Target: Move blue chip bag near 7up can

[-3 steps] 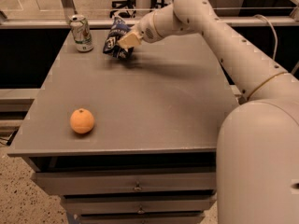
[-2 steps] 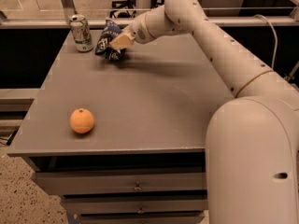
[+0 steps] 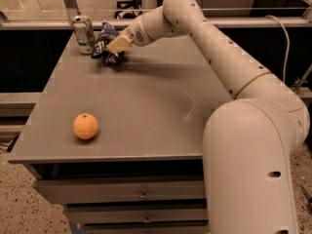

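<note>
**A:** Up at the 11 o'clock corner of the table (image 3: 161, 106), what stands there?

**B:** The 7up can (image 3: 84, 34), upright, silver top up. The blue chip bag (image 3: 101, 44) sits just beside it, at the can's 3 o'clock. I cannot tell whether the two touch

**A:** And the gripper (image 3: 113, 47)?

**B:** It reaches in from the 3 o'clock side at the end of the white arm (image 3: 219, 62). Its tan fingers (image 3: 121, 43) are opening at the bag's right edge

**A:** Which way does the bag lie?

**B:** Crumpled, with its long axis roughly along the 12-to-6 line. One end points to the far edge of the table and the other back toward the front. The white lettering faces the 9 o'clock side, toward the can. I cannot say whether the lower end rests on the tabletop or hangs just above it

**A:** Anything else on the table?

**B:** An orange (image 3: 86, 126), well apart from both, down near the front edge at 7 o'clock
</note>
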Available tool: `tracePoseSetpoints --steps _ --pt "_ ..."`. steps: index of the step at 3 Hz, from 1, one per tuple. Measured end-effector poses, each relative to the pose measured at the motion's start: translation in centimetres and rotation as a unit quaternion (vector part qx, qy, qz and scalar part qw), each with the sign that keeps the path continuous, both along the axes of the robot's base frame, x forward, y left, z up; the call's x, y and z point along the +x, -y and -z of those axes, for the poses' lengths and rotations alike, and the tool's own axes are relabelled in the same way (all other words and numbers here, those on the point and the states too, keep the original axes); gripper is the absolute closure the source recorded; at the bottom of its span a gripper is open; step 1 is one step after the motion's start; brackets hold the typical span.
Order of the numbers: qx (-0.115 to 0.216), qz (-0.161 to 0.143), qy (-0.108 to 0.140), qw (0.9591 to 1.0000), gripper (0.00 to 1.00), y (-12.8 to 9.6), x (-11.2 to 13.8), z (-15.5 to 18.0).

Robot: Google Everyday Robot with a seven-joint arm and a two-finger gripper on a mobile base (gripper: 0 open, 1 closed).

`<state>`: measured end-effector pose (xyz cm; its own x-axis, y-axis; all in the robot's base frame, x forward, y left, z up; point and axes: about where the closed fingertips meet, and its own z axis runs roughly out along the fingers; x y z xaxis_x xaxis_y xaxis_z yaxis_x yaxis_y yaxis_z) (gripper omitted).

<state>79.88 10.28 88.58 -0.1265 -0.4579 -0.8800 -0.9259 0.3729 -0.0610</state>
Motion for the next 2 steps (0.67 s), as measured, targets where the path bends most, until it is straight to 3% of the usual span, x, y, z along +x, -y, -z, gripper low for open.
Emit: tracePoseSetpoints --steps 2 --pt "0.004 -0.007 -0.006 1.0000 0.00 -1.85 0.88 0.57"
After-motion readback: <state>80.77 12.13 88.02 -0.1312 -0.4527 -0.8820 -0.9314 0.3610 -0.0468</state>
